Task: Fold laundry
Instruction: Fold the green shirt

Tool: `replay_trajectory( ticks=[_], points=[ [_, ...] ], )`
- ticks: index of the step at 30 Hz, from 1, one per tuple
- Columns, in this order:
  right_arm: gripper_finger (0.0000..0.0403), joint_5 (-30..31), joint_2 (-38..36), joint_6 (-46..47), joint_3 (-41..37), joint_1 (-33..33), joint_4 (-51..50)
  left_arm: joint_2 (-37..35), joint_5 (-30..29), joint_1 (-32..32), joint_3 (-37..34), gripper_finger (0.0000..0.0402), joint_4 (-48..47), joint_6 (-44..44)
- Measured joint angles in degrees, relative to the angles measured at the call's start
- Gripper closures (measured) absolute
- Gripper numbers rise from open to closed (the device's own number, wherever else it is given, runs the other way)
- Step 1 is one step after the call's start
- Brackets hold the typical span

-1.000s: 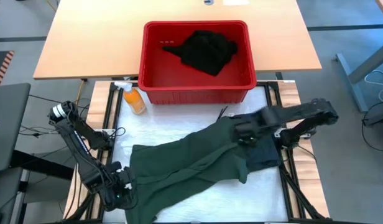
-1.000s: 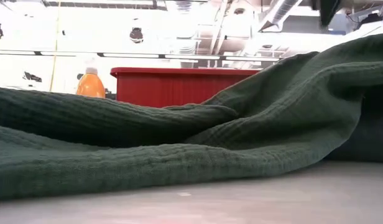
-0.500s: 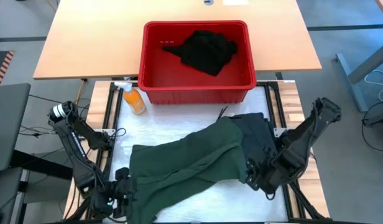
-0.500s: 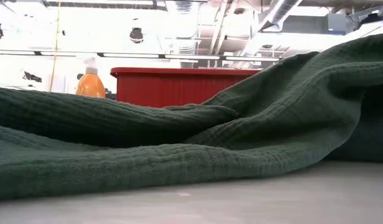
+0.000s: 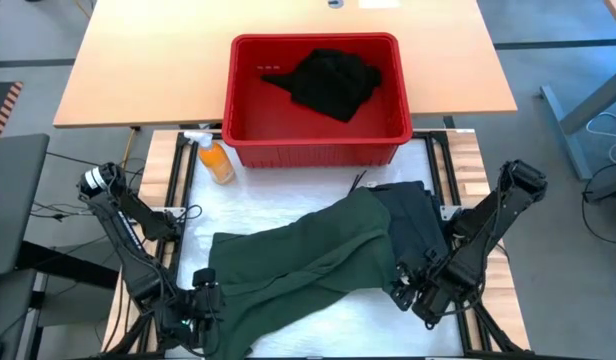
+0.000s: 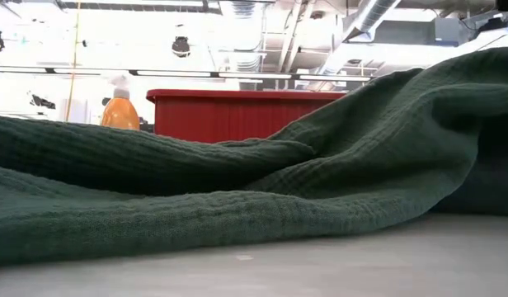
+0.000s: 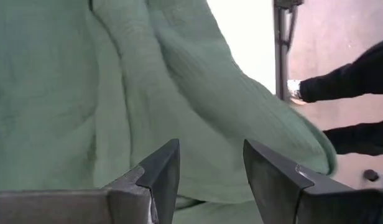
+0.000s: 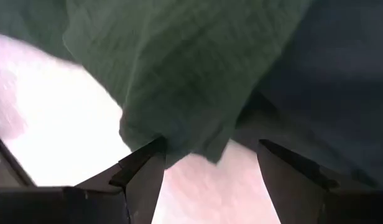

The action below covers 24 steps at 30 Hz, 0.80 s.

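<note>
A dark green garment (image 5: 298, 265) lies rumpled across the white table top and fills the low view (image 6: 237, 190). A darker garment (image 5: 413, 225) lies half under its right end. My left gripper (image 5: 210, 298) stands open at the green garment's near left edge, with the cloth (image 7: 117, 81) spread beyond its fingers. My right gripper (image 5: 406, 292) is open at the garment's near right end. A corner of green cloth (image 8: 179, 130) lies between its fingers; I cannot tell whether it touches them. Another black garment (image 5: 333, 80) lies in the basket.
A red plastic basket (image 5: 250, 130) stands at the table's far edge, also in the low view (image 6: 229, 111). An orange bottle (image 5: 216, 160) stands to its left. Bare white table (image 5: 278, 195) shows between the basket and the garments, and along the near right edge.
My right gripper has swung from above the garments' far right part toward the table's near edge and down, and has turned about. It now stands low at the green garment's near right end. My left gripper has rolled at the wrist and shifted a little.
</note>
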Motion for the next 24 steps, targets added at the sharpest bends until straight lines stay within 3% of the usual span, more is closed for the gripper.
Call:
replay_trajectory(
  ticks=[5, 8, 11, 17, 20, 24],
  points=[
    [0.0128, 3.28, 0.00, -3.98, -1.06, -0.11, 5.16, 2.96, 0.95, -0.70, 0.00, 0.0237, 6.60, 2.20],
    [0.0157, 3.16, 0.00, -5.40, -1.06, -0.11, 5.49, 6.58, 4.14, -1.33, 0.00, 0.0237, 11.89, 1.61],
    [0.0217, 2.90, 0.00, -5.96, -1.06, -0.11, 4.86, 9.96, 6.10, -2.40, 0.00, 0.0237, 15.34, -0.37],
    [0.0379, 0.59, -0.30, -11.45, -1.07, -0.40, 4.51, 13.29, 5.83, -2.97, 0.00, 0.0237, 18.90, -2.82],
    [0.0379, -3.66, -2.00, -15.93, -0.80, -1.20, 3.45, 14.50, 7.39, -1.66, 0.02, 0.0246, 17.56, -5.51],
    [0.0378, -9.75, -5.76, -22.63, 1.13, -2.88, -2.19, 17.74, 10.89, 0.04, 0.02, 0.0290, 16.73, -6.78]
  ],
)
